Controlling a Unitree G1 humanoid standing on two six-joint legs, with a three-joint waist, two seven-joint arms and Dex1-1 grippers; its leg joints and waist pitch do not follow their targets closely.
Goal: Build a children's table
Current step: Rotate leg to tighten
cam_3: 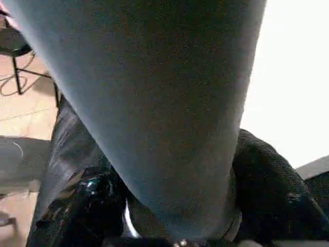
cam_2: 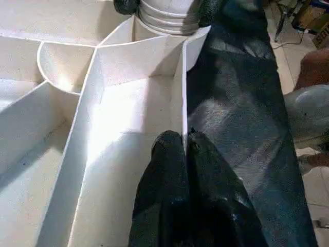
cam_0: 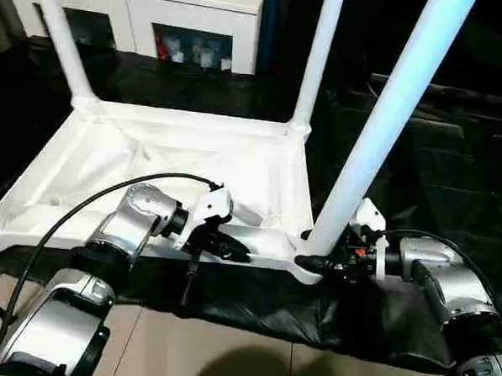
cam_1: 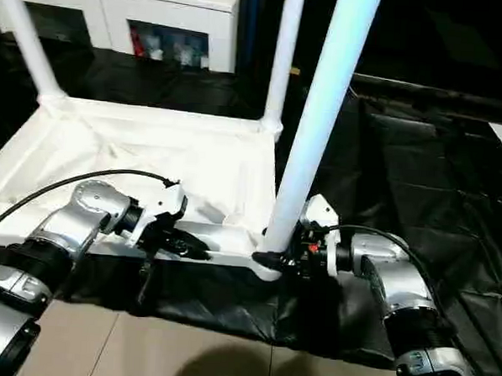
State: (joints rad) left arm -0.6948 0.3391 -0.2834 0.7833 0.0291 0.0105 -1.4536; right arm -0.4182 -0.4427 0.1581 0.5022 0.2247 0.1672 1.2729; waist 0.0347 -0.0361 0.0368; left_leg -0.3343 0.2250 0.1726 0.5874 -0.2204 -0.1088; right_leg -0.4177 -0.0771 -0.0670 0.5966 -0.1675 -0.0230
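Children's table (cam_0: 176, 163) lies top-down on black sheeting (cam_0: 453, 182), three legs visibly upright in corner sockets; right gripper (cam_0: 319, 261) clasps the near-right leg (cam_0: 380, 127) at its base, left gripper (cam_0: 231, 250) pinches the near rim, so assembly looks nearly finished.

Upturned children's table (cam_0: 177, 155) on black sheet (cam_0: 437, 164)
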